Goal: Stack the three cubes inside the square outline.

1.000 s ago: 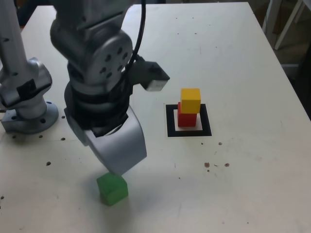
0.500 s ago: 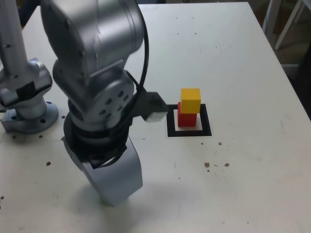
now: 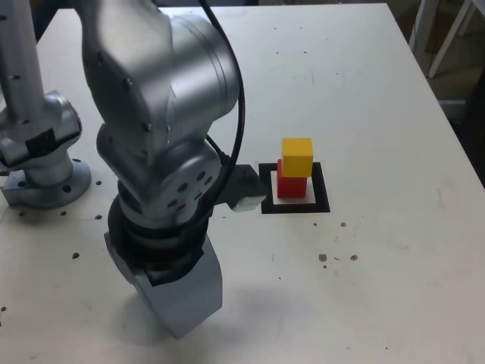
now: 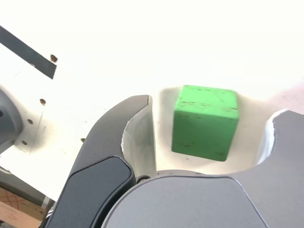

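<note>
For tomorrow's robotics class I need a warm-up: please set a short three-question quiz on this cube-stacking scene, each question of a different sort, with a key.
1. True or false: the yellow cube sits on top of the red cube.
2. Where is the green cube in the wrist view? A) between the jaws of the gripper, with gaps either side B) on the yellow cube C) inside the square outline
3. Fill in: in the exterior view the green cube is hidden behind the ____.

Key: 1 true; 2 A; 3 arm.
</note>
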Available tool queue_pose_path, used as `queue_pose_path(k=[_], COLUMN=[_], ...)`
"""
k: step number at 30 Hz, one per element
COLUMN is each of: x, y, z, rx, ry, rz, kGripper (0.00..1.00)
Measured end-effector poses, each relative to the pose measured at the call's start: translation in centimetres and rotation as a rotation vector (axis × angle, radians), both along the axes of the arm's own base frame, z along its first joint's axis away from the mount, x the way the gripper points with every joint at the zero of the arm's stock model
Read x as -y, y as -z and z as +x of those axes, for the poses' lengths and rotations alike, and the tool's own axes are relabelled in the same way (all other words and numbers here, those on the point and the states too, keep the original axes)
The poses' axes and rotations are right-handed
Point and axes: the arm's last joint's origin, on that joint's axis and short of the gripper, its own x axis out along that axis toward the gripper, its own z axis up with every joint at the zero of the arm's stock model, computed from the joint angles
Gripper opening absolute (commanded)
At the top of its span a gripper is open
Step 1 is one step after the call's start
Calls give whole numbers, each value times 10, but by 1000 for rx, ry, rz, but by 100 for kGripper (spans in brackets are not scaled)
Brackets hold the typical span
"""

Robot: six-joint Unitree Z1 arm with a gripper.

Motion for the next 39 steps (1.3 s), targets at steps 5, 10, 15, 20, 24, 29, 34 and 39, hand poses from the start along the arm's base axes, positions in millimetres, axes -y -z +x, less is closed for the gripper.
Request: queue_pose_path(k=[5,10,15,20,24,29,34,39], x=[2,3,5,5,4,3,-2,-19], y=[4,2,3,1,0,-10,-30,-62], z=[2,3,5,4,3,4,9,29], rx=[-4,1,1,-5,-14,-14,9,54], ry=[-3,-6,-7,-7,-8,-12,-55,-125], rz=[-1,-1,4,9,21,45,67,52], kGripper=[54,32,29,28,28,28,28,28])
